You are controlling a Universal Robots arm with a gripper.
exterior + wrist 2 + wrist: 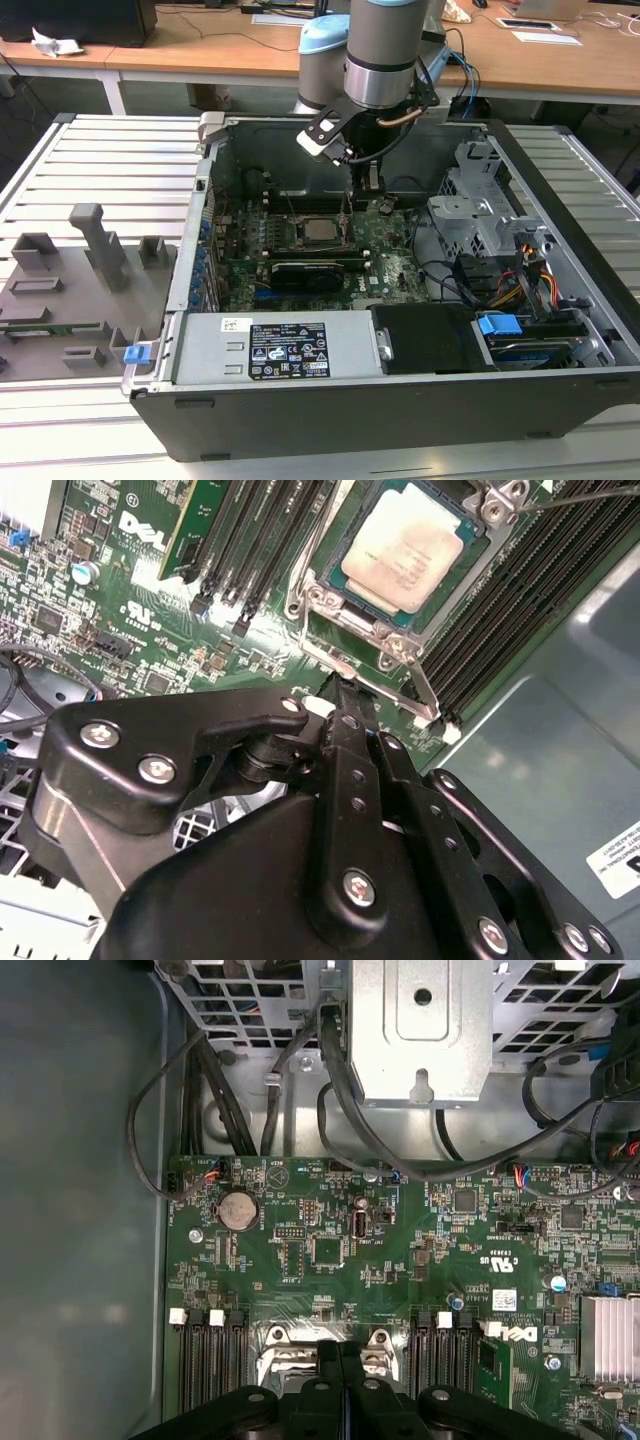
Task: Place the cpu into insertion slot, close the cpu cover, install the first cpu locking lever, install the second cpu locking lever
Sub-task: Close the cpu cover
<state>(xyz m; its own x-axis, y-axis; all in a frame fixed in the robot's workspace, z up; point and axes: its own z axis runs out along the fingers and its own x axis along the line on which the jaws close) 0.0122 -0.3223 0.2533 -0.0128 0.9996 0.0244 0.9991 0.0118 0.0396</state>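
Note:
The cpu [405,545], a square chip with a silver-grey top, lies flat in the insertion slot on the green board; in the exterior view the cpu [320,230] sits mid-board. The cpu cover [385,632], a thin metal frame, stands raised on the side nearest my fingers. One wire locking lever [370,685] sticks up and away from the socket's far side, a second lever [318,555] runs along the adjoining side. My gripper [342,690] is shut, its tips at the socket's corner by the raised cover; whether they touch it I cannot tell. Its black fingers [340,1355] press together. The gripper [365,185] hangs over the board's far side.
Long black memory slots [250,550] flank the socket. A black card with a fan grille [310,272] lies nearer the front, beside the power supply [275,350]. A metal drive cage [480,215] and cables crowd the exterior view's right. Grey fixtures [70,290] stand outside the case.

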